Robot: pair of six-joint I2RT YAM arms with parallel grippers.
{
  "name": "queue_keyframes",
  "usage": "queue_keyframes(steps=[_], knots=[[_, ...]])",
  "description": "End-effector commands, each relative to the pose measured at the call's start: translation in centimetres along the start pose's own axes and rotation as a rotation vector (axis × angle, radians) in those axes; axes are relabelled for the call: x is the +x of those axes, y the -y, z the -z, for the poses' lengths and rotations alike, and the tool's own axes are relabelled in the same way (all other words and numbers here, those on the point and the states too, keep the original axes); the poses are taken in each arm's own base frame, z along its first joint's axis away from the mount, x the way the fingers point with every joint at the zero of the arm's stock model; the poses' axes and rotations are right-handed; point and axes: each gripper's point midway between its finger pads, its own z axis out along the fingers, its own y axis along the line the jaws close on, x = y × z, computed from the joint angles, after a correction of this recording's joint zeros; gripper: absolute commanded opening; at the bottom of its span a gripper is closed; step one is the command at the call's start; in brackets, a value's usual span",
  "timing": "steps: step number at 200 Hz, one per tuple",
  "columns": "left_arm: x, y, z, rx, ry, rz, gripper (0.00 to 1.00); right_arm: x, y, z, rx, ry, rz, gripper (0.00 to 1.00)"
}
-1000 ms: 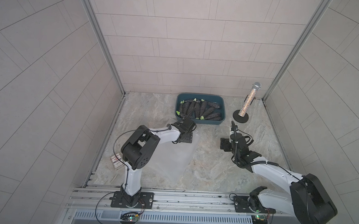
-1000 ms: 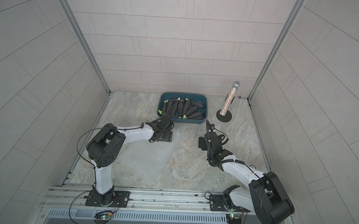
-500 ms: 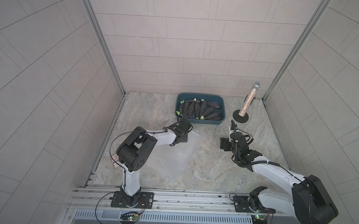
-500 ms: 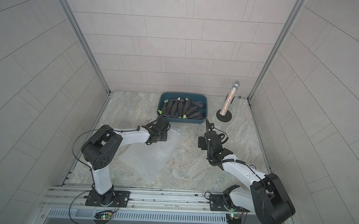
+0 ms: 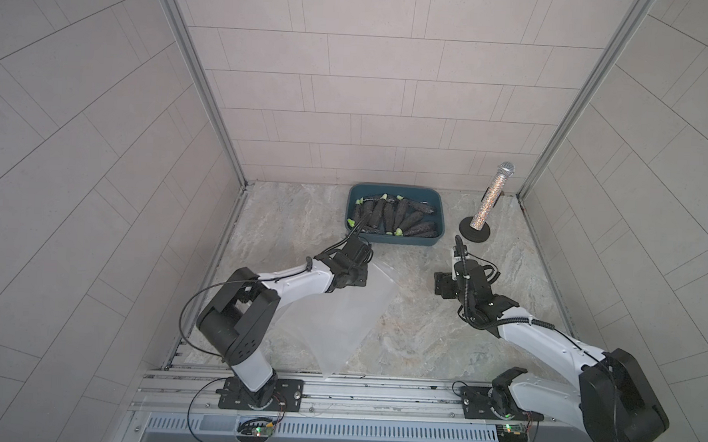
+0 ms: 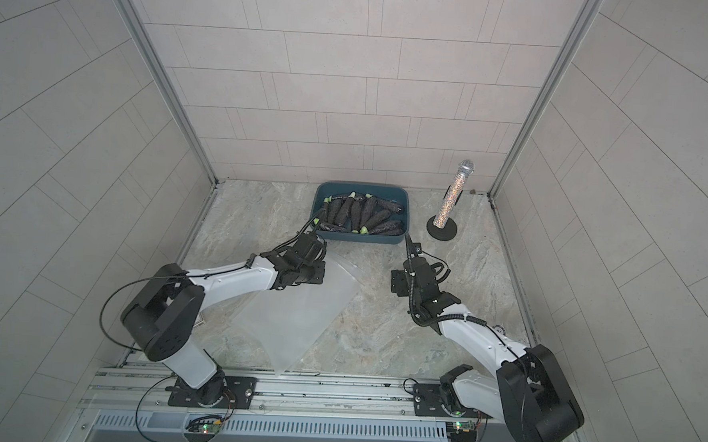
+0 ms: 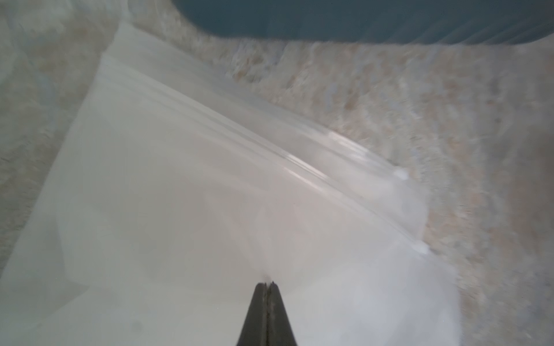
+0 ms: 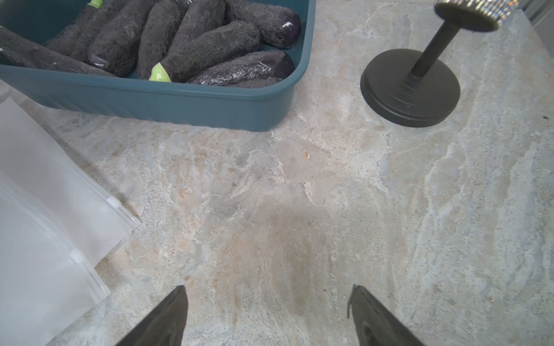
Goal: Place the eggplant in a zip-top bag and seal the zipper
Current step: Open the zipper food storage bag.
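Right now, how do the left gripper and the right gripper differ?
The left gripper is shut; the right gripper is open wide. The left gripper pinches the bag; the right gripper holds nothing, above the table. Both sit in front of the bin of eggplants, holding none.

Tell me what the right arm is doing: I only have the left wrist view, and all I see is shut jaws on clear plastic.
Observer: The right gripper is open and empty, over bare table between the zip-top bag and the microphone stand.
Operator: Any eggplant in the bag yet?
Observer: No. All the eggplants lie in the teal bin at the back of the table.
Operator: Where on the bag is my left gripper?
Observer: The left gripper pinches it at the end nearest the bin; the rest of the bag trails back to the front rail.
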Motion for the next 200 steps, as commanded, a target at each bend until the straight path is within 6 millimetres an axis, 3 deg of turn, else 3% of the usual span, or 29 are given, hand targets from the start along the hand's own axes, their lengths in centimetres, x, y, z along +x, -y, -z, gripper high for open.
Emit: queue_keyframes(steps=[1, 32, 44, 49, 82, 125, 153, 200], knots=[[-0.5, 1.1, 1.4, 0.062, 0.038, -0.090, 0.00, -1.6, -0.6, 1.0, -0.030, 0.022, 0.008, 0.82], [-1.7, 3.7, 3.7, 0.217, 0.110, -0.164, 0.00, -3.3, -1.6, 2.2, -0.108, 0.038, -0.018, 0.77], [-2.4, 5.6, 5.5, 0.338, 0.180, -0.216, 0.00, -3.5, -1.5, 2.7, -0.137, 0.036, -0.048, 0.75], [-2.8, 6.4, 6.4, 0.391, 0.214, -0.239, 0.00, -5.0, -1.5, 3.4, -0.158, 0.064, -0.073, 0.74], [-4.7, 10.3, 11.3, 0.612, 0.394, -0.427, 0.00, -7.9, -1.6, 5.6, -0.302, 0.094, -0.149, 0.63], [-4.0, 13.2, 11.7, 0.756, 0.341, -0.589, 0.00, -10.0, -5.4, 8.1, -0.533, 0.113, -0.117, 0.60], [-4.4, 14.1, 12.7, 0.827, 0.439, -0.619, 0.00, -9.5, -7.3, 8.5, -0.650, 0.081, -0.115, 0.60], [-4.0, 14.3, 12.6, 0.845, 0.438, -0.650, 0.00, -9.2, -8.9, 9.0, -0.731, 0.075, -0.122, 0.63]])
